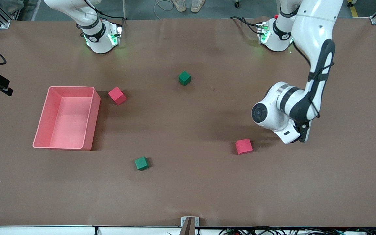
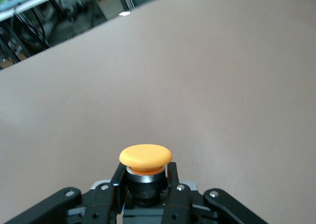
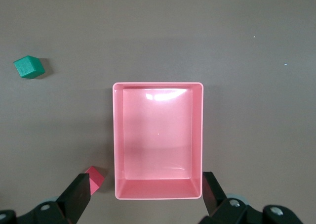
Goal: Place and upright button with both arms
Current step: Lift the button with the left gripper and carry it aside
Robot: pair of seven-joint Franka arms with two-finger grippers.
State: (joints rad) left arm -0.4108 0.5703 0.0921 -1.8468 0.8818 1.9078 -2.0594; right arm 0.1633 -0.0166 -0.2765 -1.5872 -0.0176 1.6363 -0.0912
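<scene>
Holding the button, L gripper is clamped narrow on its black body, orange cap up and clear above the fingers. In the front view the gripper itself is hidden under the L arm's wrist, which hangs over bare table toward the L arm's end, just beside a red cube. L wrist view shows mostly brown tabletop ahead of the cap.

R gripper spread wide, nothing between fingers; it sits high over the pink bin, looking straight down into it. R arm waits, mostly out of the front view.

Bin at the R arm's end of table. Second red cube just beside the bin's corner, not touching. One green cube mid-table, farther from front cam; other green cube nearer to it, well apart from the bin.
</scene>
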